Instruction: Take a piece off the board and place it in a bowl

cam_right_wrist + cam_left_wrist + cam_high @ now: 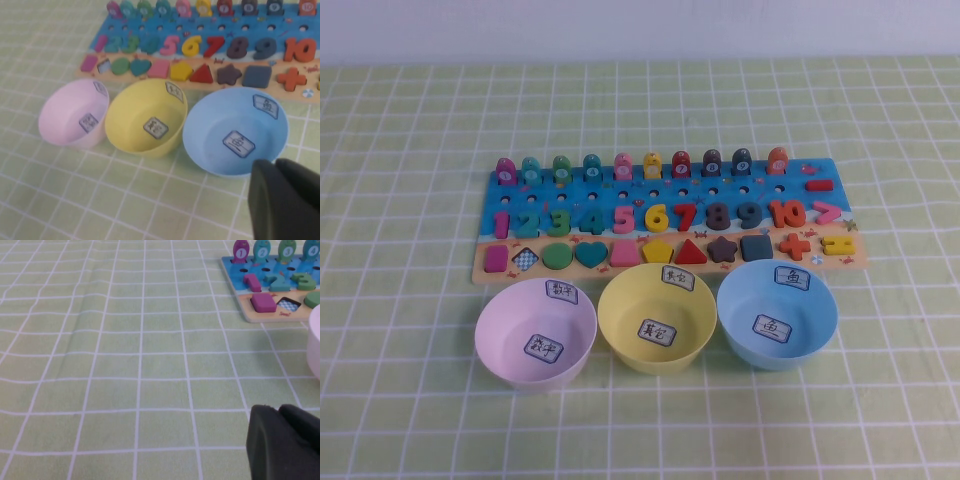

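Observation:
The orange fish piece [777, 160] stands at the right end of the fish row on the far edge of the blue board [845, 190]; it also shows in the right wrist view [306, 7]. The light blue bowl [735, 300] with two white labels sits empty in front of the board's right part, and shows in the right wrist view [210, 135]. My right gripper [274, 164] is shut and empty, hovering well back from the blue bowl. My left gripper [277, 410] is shut and empty over bare cloth, to the left of the board [250, 315]. Neither arm shows in the high view.
A yellow bowl [620, 310] and a pink bowl [495, 330] stand left of the blue one, all close to the board's near edge. The board carries other fish, the numbers and shape pieces. A green checked cloth [400, 200] covers the table.

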